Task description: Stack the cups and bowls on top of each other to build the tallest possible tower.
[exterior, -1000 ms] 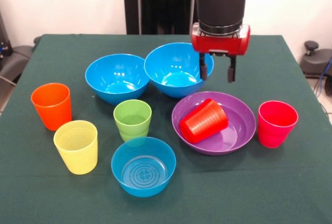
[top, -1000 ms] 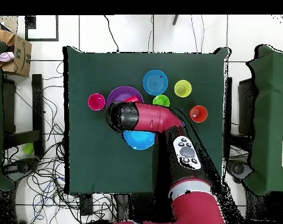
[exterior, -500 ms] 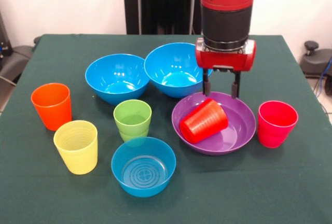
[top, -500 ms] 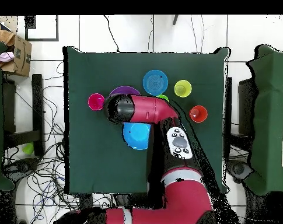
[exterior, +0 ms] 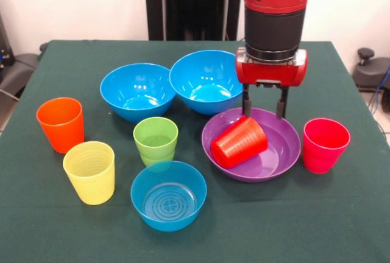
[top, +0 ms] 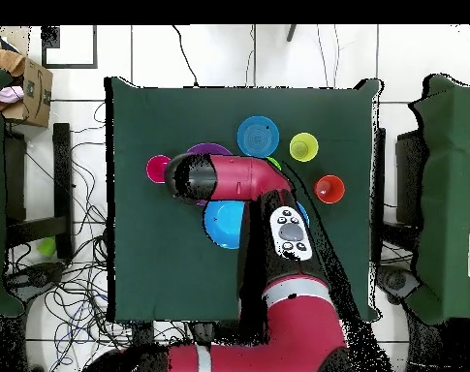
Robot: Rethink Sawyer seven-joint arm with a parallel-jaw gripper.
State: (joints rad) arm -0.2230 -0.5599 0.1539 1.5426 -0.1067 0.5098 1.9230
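Note:
My gripper (exterior: 264,107) hangs open and empty over the far side of the wide purple bowl (exterior: 287,152), just above the red cup (exterior: 239,142) that lies on its side inside that bowl. A pinkish-red cup (exterior: 325,145) stands upright to the bowl's right. Two large blue bowls (exterior: 138,91) (exterior: 206,81) sit side by side behind. On the left stand the orange cup (exterior: 60,124) and the yellow cup (exterior: 90,172). The light green cup (exterior: 156,136) stands upright, with the small blue bowl (exterior: 169,195) in front. No tower stands.
From overhead, the arm (top: 229,179) covers most of the purple bowl (top: 207,149) and one large blue bowl (top: 222,225). The pinkish-red cup (top: 159,169) sits closest to the table's left edge there. A cardboard box (top: 25,92) stands off the table.
In the front view the gripper has moved right and down, from over the large blue bowl's rim to over the purple bowl. It stays open. No cup or bowl has shifted.

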